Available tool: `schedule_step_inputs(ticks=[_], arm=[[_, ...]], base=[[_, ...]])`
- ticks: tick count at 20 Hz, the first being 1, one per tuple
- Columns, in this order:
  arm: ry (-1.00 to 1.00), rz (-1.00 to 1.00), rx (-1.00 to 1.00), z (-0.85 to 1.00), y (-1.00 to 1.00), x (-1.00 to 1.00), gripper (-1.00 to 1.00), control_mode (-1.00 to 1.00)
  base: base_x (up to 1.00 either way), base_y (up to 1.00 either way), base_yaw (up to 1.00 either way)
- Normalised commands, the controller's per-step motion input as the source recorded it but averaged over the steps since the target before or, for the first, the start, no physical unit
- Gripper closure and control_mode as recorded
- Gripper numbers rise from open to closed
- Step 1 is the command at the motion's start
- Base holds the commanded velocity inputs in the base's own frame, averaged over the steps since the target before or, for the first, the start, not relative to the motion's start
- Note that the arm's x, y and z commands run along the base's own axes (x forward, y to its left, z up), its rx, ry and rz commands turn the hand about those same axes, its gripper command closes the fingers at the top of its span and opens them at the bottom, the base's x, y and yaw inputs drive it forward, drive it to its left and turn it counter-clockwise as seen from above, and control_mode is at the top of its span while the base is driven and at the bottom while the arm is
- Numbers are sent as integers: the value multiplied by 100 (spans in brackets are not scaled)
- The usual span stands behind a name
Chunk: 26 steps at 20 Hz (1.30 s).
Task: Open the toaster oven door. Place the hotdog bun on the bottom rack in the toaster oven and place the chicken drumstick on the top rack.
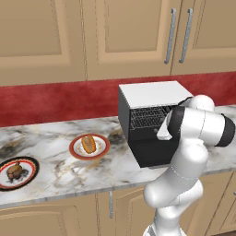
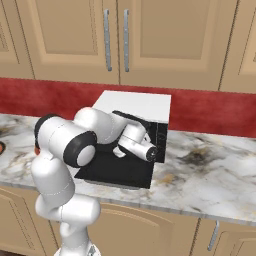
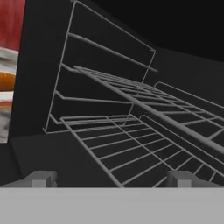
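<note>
The toaster oven (image 1: pixel 154 94) stands on the counter, black with a white top (image 2: pixel 132 105). Its door (image 1: pixel 152 156) hangs open, lying flat toward me (image 2: pixel 117 172). My gripper (image 3: pixel 111 179) is open at the oven mouth, with nothing between its fingertips (image 3: pixel 41 178). Ahead of it slant the top rack (image 3: pixel 131 98) and, below that, the bottom rack (image 3: pixel 109 140), both bare. The hotdog bun (image 1: pixel 88 144) lies on a red-rimmed plate (image 1: pixel 73 148) left of the oven. The chicken drumstick (image 1: pixel 14 170) sits on a dark-rimmed plate (image 1: pixel 31 162) at the far left. My forearm hides the oven's right side.
The marble counter (image 2: pixel 210 170) runs left and right of the oven, with its front edge close to the open door. A red backsplash (image 1: pixel 55 99) and wooden wall cabinets (image 1: pixel 133 37) rise behind. Base cabinets sit under the counter.
</note>
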Motion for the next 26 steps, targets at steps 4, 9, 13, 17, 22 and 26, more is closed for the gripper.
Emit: schedule_step_inputs(ticks=[4, 9, 13, 17, 22, 26], arm=[[-6, 0, -8, -13, 6, 0, -100, -100], [-6, 0, -7, -10, 16, 2, -100, -100], [-7, -4, -5, -3, 15, 21, -100, -100], [-3, -7, -7, -4, 5, 23, -100, -100], [0, -9, -9, -10, 0, 28, -100, -100], [0, -6, -4, -3, 1, 33, -100, -100]], base=[[0, 0, 0], [0, 0, 0], [0, 0, 0], [0, 0, 0], [0, 0, 0], [0, 0, 0]])
